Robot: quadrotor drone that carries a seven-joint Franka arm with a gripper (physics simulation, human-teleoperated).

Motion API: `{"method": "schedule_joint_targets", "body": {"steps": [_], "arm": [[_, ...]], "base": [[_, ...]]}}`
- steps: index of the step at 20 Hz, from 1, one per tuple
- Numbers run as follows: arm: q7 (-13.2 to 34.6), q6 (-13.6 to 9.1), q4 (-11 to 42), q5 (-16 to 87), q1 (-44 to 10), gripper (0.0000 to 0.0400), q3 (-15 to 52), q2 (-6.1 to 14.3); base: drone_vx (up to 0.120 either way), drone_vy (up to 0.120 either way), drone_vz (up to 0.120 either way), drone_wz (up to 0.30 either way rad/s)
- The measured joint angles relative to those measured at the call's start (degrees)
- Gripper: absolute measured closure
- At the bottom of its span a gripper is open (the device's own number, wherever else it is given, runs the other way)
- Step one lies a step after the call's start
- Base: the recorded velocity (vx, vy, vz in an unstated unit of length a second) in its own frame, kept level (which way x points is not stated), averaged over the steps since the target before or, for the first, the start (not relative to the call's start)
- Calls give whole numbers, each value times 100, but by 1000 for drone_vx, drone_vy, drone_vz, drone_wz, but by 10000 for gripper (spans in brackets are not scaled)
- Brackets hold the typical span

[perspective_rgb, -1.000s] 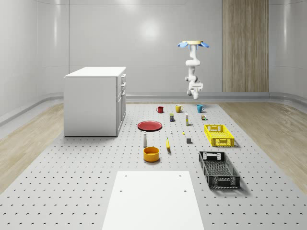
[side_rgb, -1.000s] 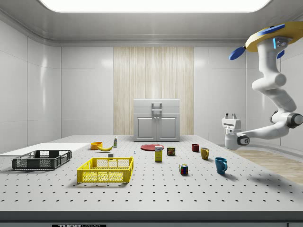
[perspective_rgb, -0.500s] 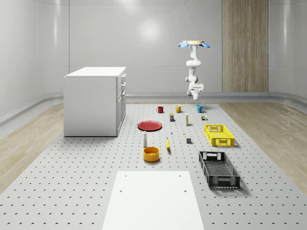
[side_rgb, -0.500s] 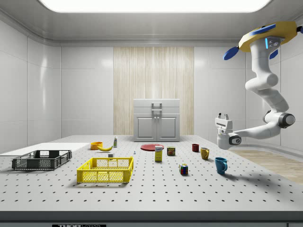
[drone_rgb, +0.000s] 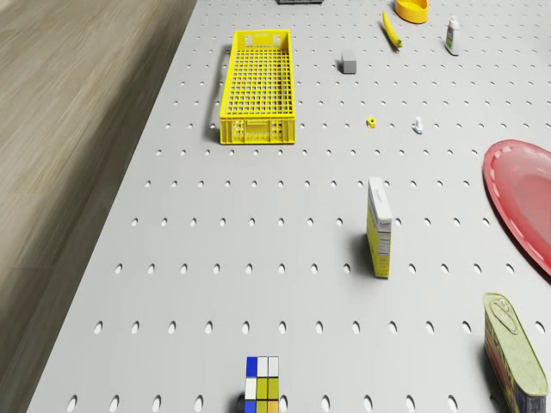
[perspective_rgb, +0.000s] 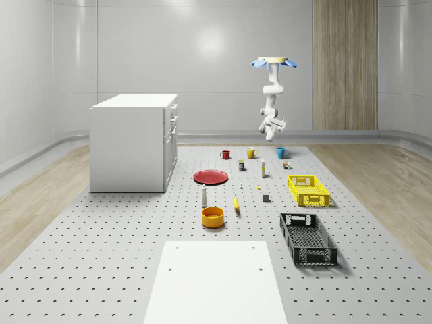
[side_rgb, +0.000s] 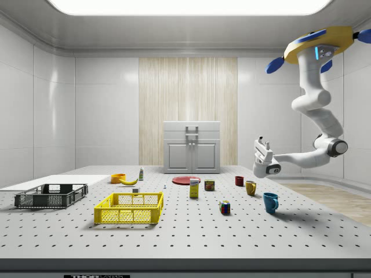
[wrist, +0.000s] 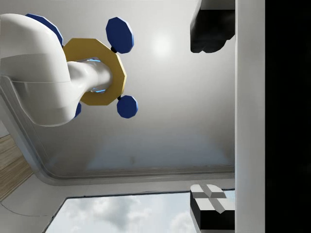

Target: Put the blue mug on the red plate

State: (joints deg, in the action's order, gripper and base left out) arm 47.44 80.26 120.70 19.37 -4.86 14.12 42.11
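The blue mug (perspective_rgb: 281, 153) (side_rgb: 270, 202) stands upright on the perforated table, at the far end of a row with a yellow mug (perspective_rgb: 251, 153) and a red mug (perspective_rgb: 225, 154). The red plate (perspective_rgb: 211, 177) (side_rgb: 186, 180) (drone_rgb: 525, 202) lies flat nearer the cabinet. The drone (perspective_rgb: 273, 62) (side_rgb: 322, 46) hovers high above the table's far end, close to over the blue mug. My gripper (perspective_rgb: 274, 123) (side_rgb: 260, 141) (wrist: 211, 116) hangs well above the mug, tilted with its fingers pointing upward. It is open and holds nothing.
A yellow crate (perspective_rgb: 308, 190) (drone_rgb: 256, 86), black crate (perspective_rgb: 308, 238), box (drone_rgb: 379, 228), can (drone_rgb: 514, 353), Rubik's cube (drone_rgb: 261, 389), banana (perspective_rgb: 236, 202), orange bowl (perspective_rgb: 212, 217) and bottle (perspective_rgb: 204, 196) lie on the table. A white cabinet (perspective_rgb: 133, 142) stands at the whole-scene view's left.
The drone and arm have shifted toward the side view's left. The gripper still points up but leans further leftward. The mug and plate stayed put.
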Motion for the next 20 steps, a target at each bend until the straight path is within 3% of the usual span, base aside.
{"method": "schedule_joint_targets", "body": {"steps": [5,10,15,20], "arm": [[403,111,848,2216,-526,0,1469,197],[1361,92,2622,5400,-1525,0,3262,589],[2609,-471,3947,7918,-3032,0,4538,980],[3458,-1050,4389,9017,-4276,0,5217,1320]], "base": [[32,0,-120,0],[0,0,-120,0],[0,0,-120,0],[-48,0,-120,0]]}}
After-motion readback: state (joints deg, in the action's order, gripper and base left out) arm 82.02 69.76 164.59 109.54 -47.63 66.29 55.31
